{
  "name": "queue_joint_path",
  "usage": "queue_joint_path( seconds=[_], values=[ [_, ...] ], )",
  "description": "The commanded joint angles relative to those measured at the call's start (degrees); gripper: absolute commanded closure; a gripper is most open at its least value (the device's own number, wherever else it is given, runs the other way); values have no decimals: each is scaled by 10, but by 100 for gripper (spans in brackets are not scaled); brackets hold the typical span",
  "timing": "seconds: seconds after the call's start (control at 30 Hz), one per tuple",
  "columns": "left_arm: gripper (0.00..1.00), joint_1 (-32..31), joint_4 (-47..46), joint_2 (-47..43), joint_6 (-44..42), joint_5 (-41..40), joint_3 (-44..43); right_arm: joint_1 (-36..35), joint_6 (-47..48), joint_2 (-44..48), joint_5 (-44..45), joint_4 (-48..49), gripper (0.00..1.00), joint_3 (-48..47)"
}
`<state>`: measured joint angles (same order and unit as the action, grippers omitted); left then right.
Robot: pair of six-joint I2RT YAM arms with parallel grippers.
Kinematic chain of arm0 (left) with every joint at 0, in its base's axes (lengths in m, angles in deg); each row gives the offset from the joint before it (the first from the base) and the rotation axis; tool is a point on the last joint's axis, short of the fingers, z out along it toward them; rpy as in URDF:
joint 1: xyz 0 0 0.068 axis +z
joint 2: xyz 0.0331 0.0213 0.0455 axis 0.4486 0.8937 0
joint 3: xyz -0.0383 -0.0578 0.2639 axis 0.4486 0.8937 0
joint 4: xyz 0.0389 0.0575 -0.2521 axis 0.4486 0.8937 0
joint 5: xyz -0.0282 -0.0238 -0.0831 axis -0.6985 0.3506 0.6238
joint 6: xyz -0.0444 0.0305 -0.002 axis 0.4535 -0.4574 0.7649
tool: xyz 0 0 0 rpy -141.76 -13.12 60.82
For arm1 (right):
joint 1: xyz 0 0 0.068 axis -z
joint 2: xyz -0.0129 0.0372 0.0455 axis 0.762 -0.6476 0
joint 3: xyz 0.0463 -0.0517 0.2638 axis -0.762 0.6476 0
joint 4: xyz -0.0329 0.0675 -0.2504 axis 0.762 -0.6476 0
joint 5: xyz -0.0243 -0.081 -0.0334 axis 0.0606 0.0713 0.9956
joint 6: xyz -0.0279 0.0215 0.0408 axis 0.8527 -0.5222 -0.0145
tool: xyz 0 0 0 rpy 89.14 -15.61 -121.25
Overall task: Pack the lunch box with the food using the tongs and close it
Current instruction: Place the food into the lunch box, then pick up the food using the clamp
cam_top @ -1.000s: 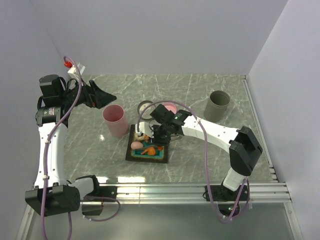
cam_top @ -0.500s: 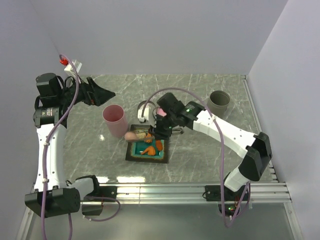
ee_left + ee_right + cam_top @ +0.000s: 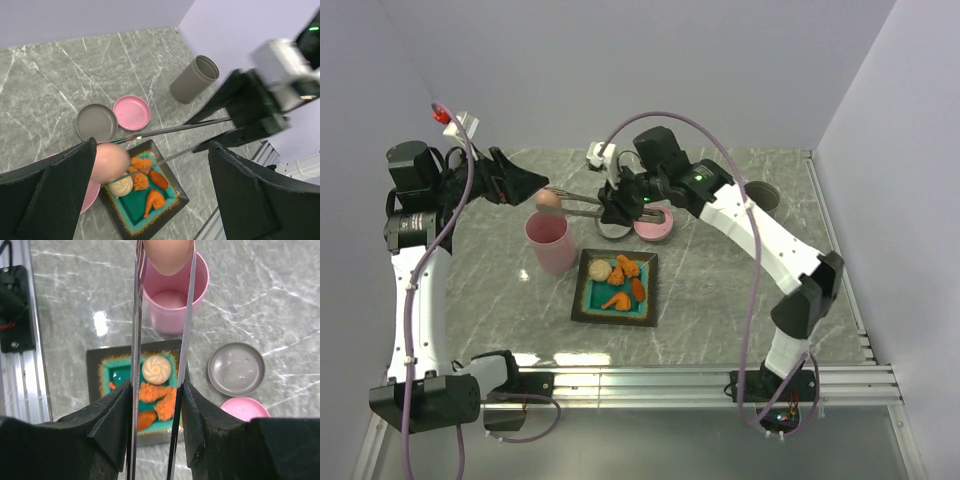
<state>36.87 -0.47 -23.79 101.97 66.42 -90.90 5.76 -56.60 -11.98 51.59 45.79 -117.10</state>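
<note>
The right arm's jaws point(image 3: 616, 205) point(image 3: 156, 390) are clamped part-way closed around the long thin silver metal tongs point(image 3: 575, 203) point(image 3: 134, 340) point(image 3: 175, 129), whose two slim arms pinch a pale pink egg-like ball point(image 3: 549, 200) point(image 3: 167, 255) point(image 3: 111, 159) at their tips. The ball hangs clear of the grey marbled worktop point(image 3: 720, 290), over the open mouth of the tall pale-pink cylindrical lunch box point(image 3: 551, 243) point(image 3: 200, 285), which stands upright with nothing visible inside. The left arm's jaws point(image 3: 535, 187) point(image 3: 152, 145) are spread wide and grip nothing, held in the air just beside the ball and above the lunch box. Near the lunch box sits a black square plate with a teal centre point(image 3: 582, 312) point(image 3: 95, 370) point(image 3: 175, 200), carrying a beige round ball point(image 3: 600, 270) point(image 3: 156, 369) point(image 3: 121, 186) and several orange-brown fried chunks point(image 3: 625, 285) point(image 3: 157, 392) point(image 3: 142, 175). The round pink lid point(image 3: 655, 228) point(image 3: 132, 111) point(image 3: 245, 409) lies flat on the worktop beyond the plate, just beside a round grey lid point(image 3: 96, 122) point(image 3: 236, 368). A grey cylindrical container point(image 3: 195, 79) point(image 3: 765, 195) stands open farther right, well apart from the plate.
</note>
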Motion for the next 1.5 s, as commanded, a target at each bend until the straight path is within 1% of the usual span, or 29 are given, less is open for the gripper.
queue_joint_path(
  seconds=[0.0, 0.13, 0.23, 0.33, 0.5, 0.53, 0.63, 0.7, 0.8, 0.93, 1.0, 1.07, 1.17, 1.3, 1.47],
  values=[
    [1, 2, -13, -3, 0, 0, -27, -2, -31, -37, 8, 15, 65, -36],
    [1, 11, -24, -1, 23, -25, -20, -1, -36, -59, 9, 17, 65, -40],
    [1, 48, -48, 6, 56, 0, -10, -1, -37, -75, 9, 15, 64, -43],
    [1, 60, -49, 16, 70, 21, -13, -2, -34, -82, 10, 13, 63, -48],
    [1, 67, -41, 22, 65, 27, -17, -2, -35, -85, 15, -1, 55, -54],
    [1, 67, -40, 21, 64, 27, -16, -3, -35, -83, 14, -2, 52, -54],
    [0, 70, -32, 19, 57, 23, -16, -2, -40, -70, 15, -5, 46, -59],
    [1, 71, -28, 16, 55, 22, -14, -2, -39, -59, 19, -14, 45, -63],
    [1, 71, -23, 13, 52, 26, -11, 4, -38, -31, 21, -10, 39, -38],
    [1, 73, -22, 10, 52, 26, -9, 5, -33, -12, 30, -12, 38, -21],
    [1, 74, -11, 11, 47, 23, -17, 9, -29, -5, 19, -32, 39, -15],
    [0, 74, -4, 11, 40, 22, -25, 12, -24, 16, 18, -43, 39, 5],
    [1, 74, 8, 10, 33, 27, -29, 26, 0, 60, 33, -36, 39, 99],
    [1, 74, 3, 9, 35, 40, -23, 37, 25, 97, 58, -36, 39, 172],
    [1, 74, -8, 9, 47, 43, -15, 37, 29, 116, 79, -30, 32, 230]
  ],
)
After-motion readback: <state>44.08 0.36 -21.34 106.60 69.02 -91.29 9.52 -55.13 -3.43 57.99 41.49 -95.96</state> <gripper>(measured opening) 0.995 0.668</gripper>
